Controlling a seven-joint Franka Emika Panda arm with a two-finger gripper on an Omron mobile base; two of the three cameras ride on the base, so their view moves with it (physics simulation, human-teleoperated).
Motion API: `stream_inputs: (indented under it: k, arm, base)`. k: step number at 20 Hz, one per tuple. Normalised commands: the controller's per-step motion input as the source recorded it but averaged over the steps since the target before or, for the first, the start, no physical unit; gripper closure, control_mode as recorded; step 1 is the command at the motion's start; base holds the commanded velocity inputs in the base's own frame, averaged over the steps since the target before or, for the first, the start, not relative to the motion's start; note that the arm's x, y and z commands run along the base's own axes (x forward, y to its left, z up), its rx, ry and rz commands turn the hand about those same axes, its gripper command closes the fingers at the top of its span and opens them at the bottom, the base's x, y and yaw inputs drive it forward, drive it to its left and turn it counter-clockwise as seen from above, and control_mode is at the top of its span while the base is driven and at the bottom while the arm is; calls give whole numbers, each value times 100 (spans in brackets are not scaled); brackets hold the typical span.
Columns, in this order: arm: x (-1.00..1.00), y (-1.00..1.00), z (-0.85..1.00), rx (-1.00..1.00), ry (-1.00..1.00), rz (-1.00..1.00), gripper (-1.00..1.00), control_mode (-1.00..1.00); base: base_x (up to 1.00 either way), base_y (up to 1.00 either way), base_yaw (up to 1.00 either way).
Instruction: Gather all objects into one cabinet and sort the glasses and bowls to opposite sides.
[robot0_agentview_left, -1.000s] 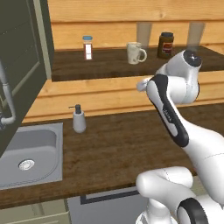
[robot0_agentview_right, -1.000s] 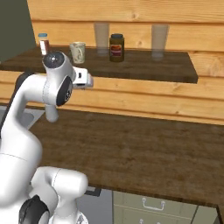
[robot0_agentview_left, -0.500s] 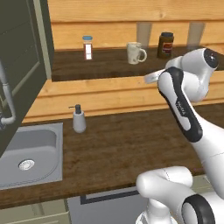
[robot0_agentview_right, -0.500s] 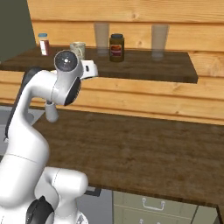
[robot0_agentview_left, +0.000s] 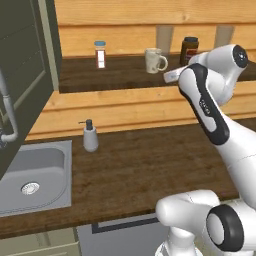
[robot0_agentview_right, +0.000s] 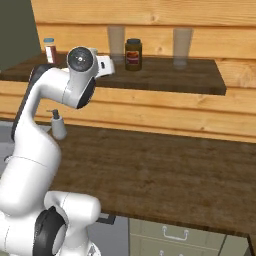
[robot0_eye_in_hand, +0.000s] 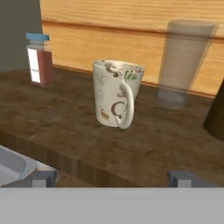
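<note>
My gripper (robot0_eye_in_hand: 113, 178) is open, its two fingertips wide apart with nothing between them. It hovers at the front edge of the dark wood shelf (robot0_agentview_left: 125, 80), facing a white printed mug (robot0_eye_in_hand: 116, 94) that stands upright with its handle toward me. From the base, the hand (robot0_agentview_left: 169, 77) sits just below and right of that mug (robot0_agentview_left: 155, 60). The olive-grey cabinet (robot0_agentview_left: 25, 75) with its grey bar handle (robot0_agentview_left: 7, 112) is at far left. The speckled tumblers, red mug and black bowl are out of view.
The shelf also holds a spice jar with a blue lid (robot0_eye_in_hand: 38, 59), a dark jar (robot0_agentview_right: 133, 54) and two tall clear cups (robot0_agentview_right: 116, 41) (robot0_agentview_right: 182, 47). A soap dispenser (robot0_agentview_left: 90, 136) and a sink (robot0_agentview_left: 32, 170) are on the brown counter (robot0_agentview_right: 165, 165).
The arm's elbow has swung up and to the right, and the hand has risen from below the shelf to its front edge.
</note>
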Motion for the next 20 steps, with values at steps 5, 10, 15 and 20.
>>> stream_inputs:
  k: [5,10,15,20]
  arm:
    - [40,-2,20,0,-2,0,-100,-100]
    - [36,-7,17,0,0,0,-100,-100]
    - [24,-4,15,0,0,0,-100,-100]
    - [6,0,7,0,0,0,-100,-100]
  base:
    - [0,0,0]
    - [0,0,0]
    - [0,0,0]
    - [0,0,0]
